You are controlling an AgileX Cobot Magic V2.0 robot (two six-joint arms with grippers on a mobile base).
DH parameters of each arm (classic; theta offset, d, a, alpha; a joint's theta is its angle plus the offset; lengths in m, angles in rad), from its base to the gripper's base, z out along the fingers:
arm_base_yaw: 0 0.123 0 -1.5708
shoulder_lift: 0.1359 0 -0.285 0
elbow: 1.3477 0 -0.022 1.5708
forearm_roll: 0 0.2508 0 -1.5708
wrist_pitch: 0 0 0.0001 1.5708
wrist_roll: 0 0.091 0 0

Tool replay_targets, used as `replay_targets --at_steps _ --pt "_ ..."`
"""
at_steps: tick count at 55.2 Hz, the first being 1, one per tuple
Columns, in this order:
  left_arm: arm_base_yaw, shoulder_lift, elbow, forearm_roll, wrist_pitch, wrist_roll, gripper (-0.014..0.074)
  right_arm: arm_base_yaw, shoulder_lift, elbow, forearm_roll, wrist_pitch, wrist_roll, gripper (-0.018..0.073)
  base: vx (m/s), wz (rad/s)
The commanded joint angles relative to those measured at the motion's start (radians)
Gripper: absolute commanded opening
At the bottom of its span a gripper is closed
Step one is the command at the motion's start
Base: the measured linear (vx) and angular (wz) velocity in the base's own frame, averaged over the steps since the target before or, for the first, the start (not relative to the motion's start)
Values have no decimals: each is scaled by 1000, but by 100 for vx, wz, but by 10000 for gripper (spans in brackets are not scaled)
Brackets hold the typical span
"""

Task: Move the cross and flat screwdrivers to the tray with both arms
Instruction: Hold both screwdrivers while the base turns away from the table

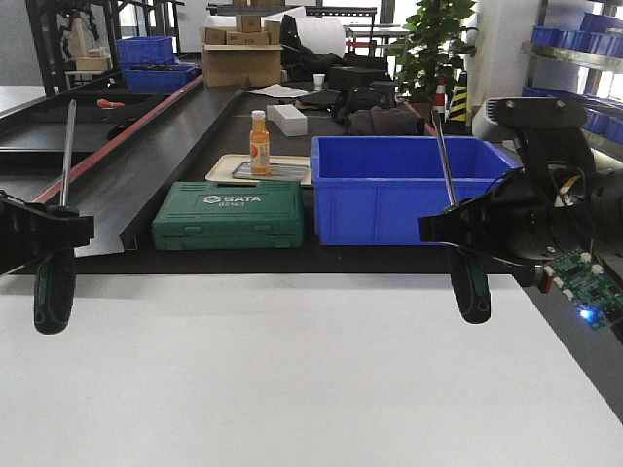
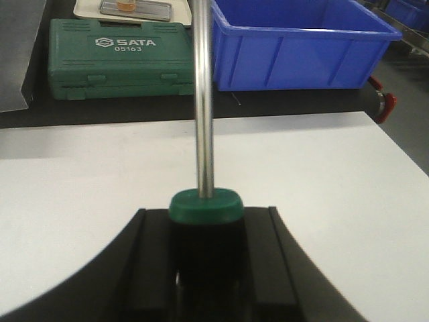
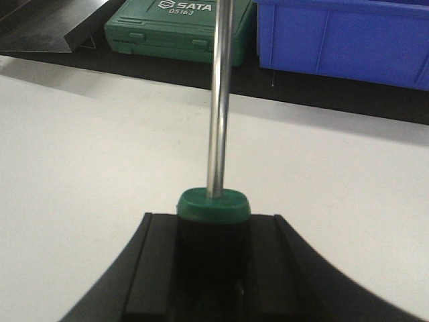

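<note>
2 screwdrivers, shafts up: left screwdriver [image 1: 54, 297] clamped in the left gripper [image 1: 60, 233] — right screwdriver [image 1: 472, 290] clamped in the right gripper [image 1: 453, 227].

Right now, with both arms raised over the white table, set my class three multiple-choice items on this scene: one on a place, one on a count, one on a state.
1. Where does the orange bottle stand? A. in the blue bin B. on the white table C. on the tray behind the green case
2. How many screwdrivers are held? A. one B. two C. three
3. How do their shafts point? A. up B. down C. sideways
Answers: 1 C, its base sits on the tray beyond the case. 2 B, the left gripper and right gripper each clamp one. 3 A, handles hang below the grippers, shafts rise above.
</note>
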Motion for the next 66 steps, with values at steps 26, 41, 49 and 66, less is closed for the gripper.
replay_targets --at_steps 26,41,49,66 --pt "-5 -31 -35 -24 -72 -1 0 -3 -38 -40 -1 -89 -2 -8 -26 -29" --pt "-5 -32 -35 -24 -70 -1 0 -3 -38 -40 -3 -89 -2 -8 -17 -67" --pt "-5 -32 -35 -24 -69 -1 0 -3 -38 -40 -3 -89 -2 -8 -12 -78" --pt "-5 -32 -35 -24 -62 -1 0 -3 -38 -40 -3 -89 -2 -8 -8 -81"
